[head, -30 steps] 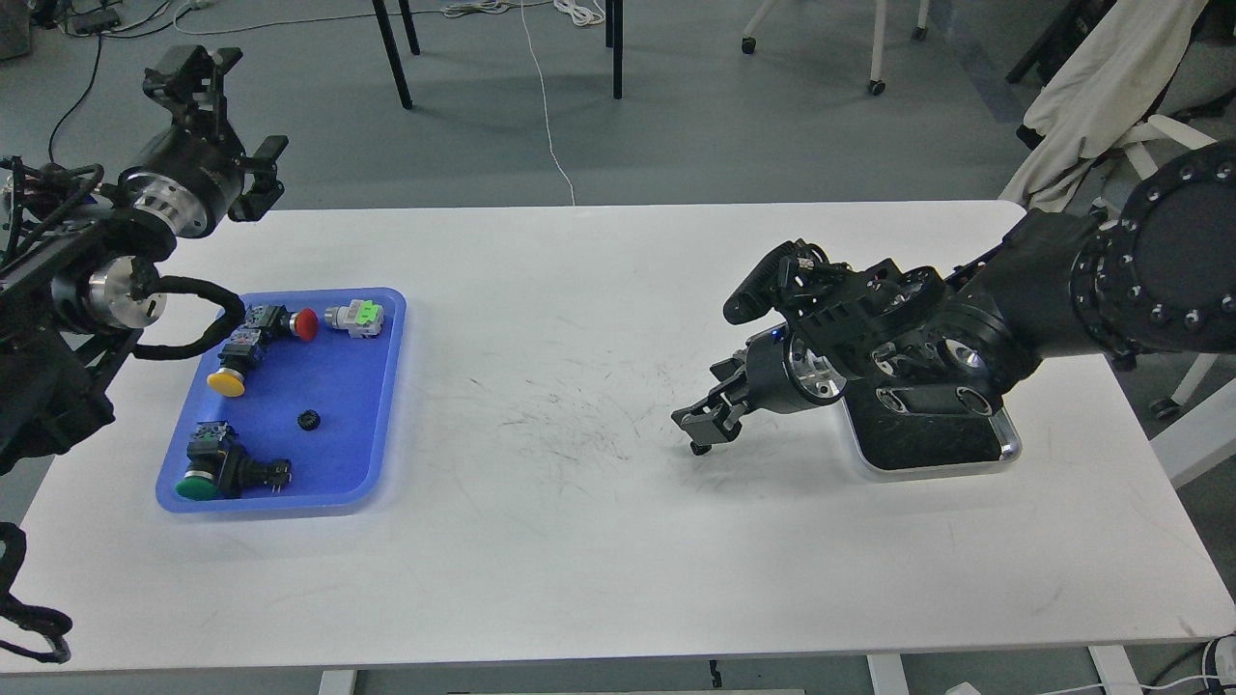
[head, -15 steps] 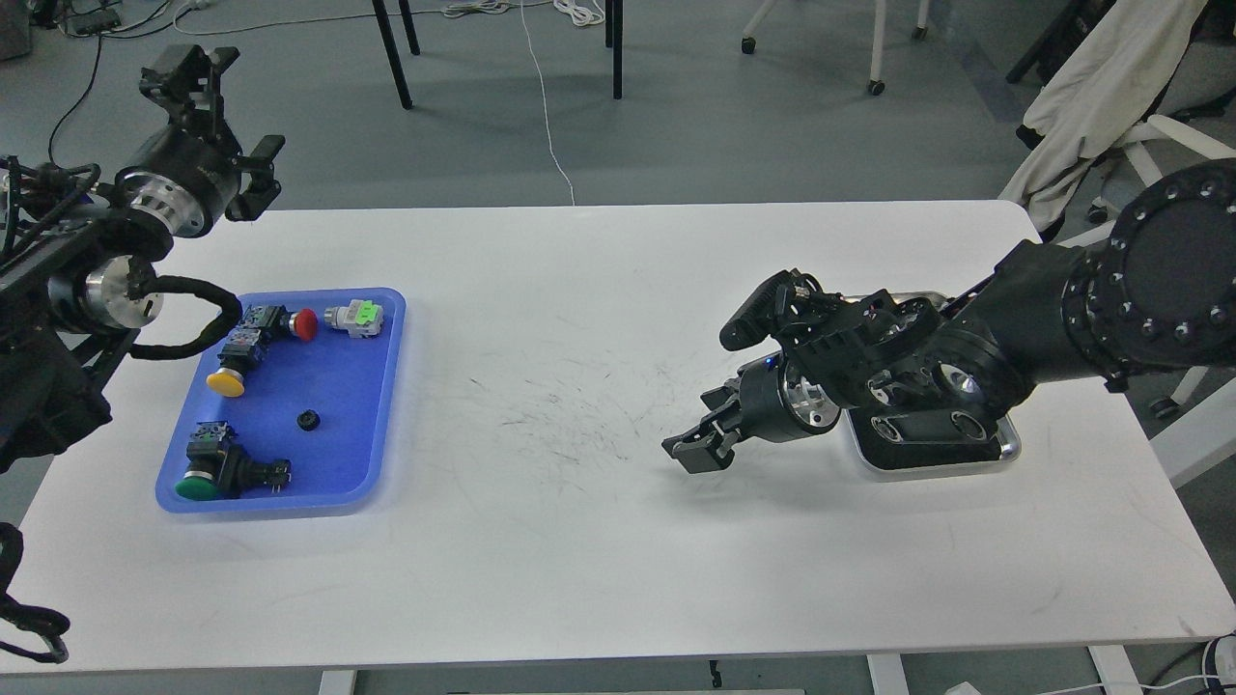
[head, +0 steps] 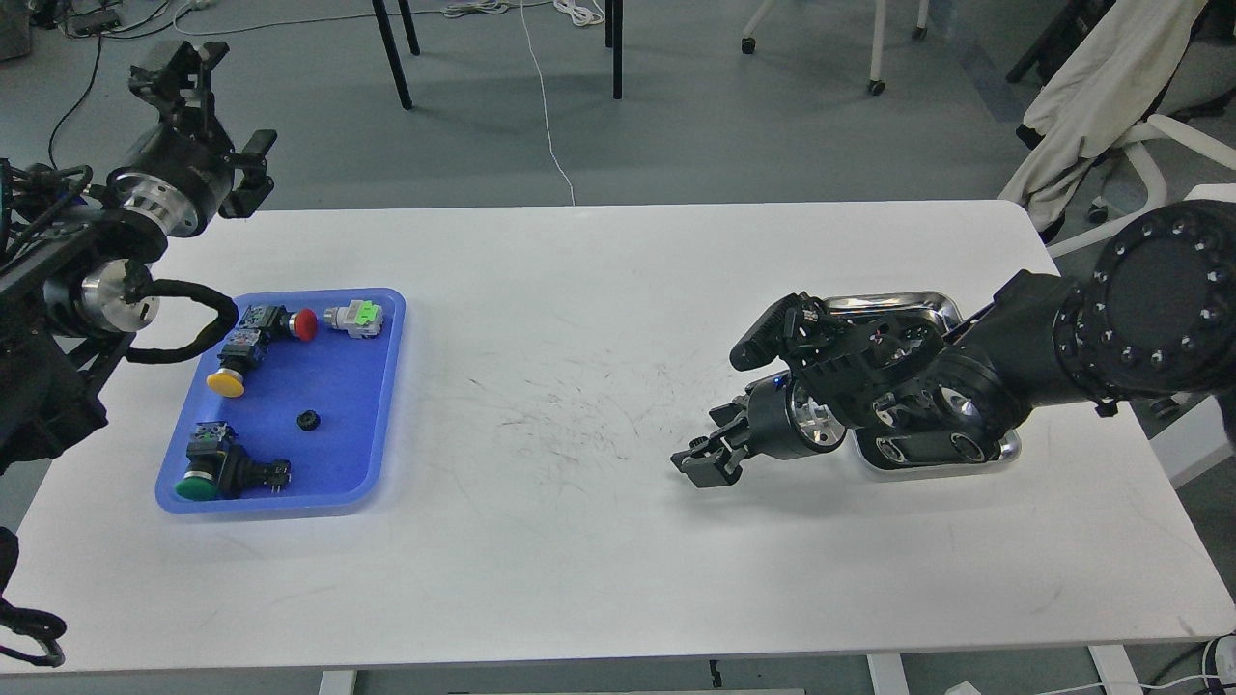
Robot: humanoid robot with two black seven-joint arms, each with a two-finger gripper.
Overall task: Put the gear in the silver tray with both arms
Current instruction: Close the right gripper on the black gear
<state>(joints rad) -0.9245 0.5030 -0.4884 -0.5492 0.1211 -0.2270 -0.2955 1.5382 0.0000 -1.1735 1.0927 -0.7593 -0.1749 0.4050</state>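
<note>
The gear (head: 308, 420), small, black and round, lies in the blue plastic tray (head: 381, 405) at the left of the table. The silver tray (head: 898, 298) sits at the right, mostly covered by my right arm; only its far rim and near right corner show. My right gripper (head: 707, 446) points left, low over a small black round part on the table just left of the silver tray, its jaws apart and empty. My left gripper (head: 179, 63) is raised beyond the table's far left corner, well above and behind the blue tray, its jaws apart and empty.
The blue tray also holds several push-button switches: red (head: 305, 324), yellow (head: 226, 382), green (head: 197, 486) and a grey and green part (head: 355, 317). The white table's middle (head: 570, 425) is scuffed. Chairs stand behind the table at the right.
My right arm has sunk lower and pulled back a little, uncovering the silver tray's far rim. My left gripper has drifted slightly up and to the left. The gear has not moved.
</note>
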